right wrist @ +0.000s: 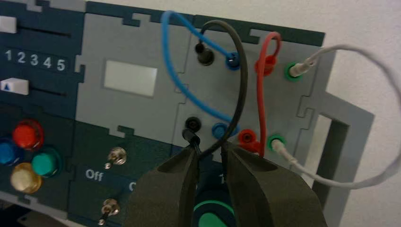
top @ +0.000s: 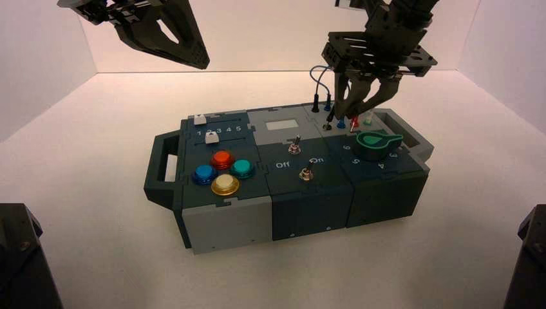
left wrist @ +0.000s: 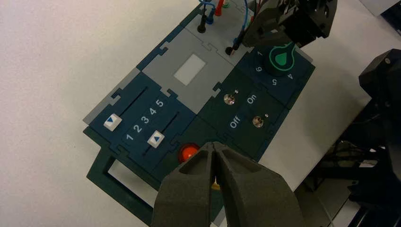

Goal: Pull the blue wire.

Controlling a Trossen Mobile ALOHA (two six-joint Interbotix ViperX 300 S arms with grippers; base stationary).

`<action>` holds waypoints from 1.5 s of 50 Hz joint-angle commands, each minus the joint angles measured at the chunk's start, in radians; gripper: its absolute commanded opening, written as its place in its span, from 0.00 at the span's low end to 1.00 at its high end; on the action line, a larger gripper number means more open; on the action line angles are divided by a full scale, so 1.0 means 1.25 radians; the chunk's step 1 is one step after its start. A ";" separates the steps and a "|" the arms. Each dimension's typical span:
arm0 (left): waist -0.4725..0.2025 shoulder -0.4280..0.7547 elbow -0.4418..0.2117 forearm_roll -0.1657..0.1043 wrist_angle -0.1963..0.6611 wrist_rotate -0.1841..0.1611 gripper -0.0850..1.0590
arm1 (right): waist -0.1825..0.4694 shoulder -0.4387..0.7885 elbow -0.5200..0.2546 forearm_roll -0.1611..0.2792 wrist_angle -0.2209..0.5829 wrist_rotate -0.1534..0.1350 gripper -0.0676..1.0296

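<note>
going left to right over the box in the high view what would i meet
dark handle → blue button → teal button → pale window → blue wire → green-topped knob

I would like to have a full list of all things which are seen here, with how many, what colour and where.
Table: 1, pale, under the box
Box: 1, dark and grey, on the table
Buttons: 4, red, blue, green, yellow, near left
Sliders: 2, white, far left
Panel: 1, white, far middle
Switches: 2, metallic, near middle
Knob: 1, green, near right
Blue wire: 1, blue, far right
Other wires: 3, black, red, white, far right
Handles: 2, dark left, grey right
Left gripper: 1, black, raised at left
Right gripper: 1, black, over the near sockets
</note>
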 commanded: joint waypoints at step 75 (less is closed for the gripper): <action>-0.004 0.000 -0.045 0.011 -0.002 0.002 0.05 | -0.022 -0.025 -0.042 -0.005 -0.001 0.004 0.04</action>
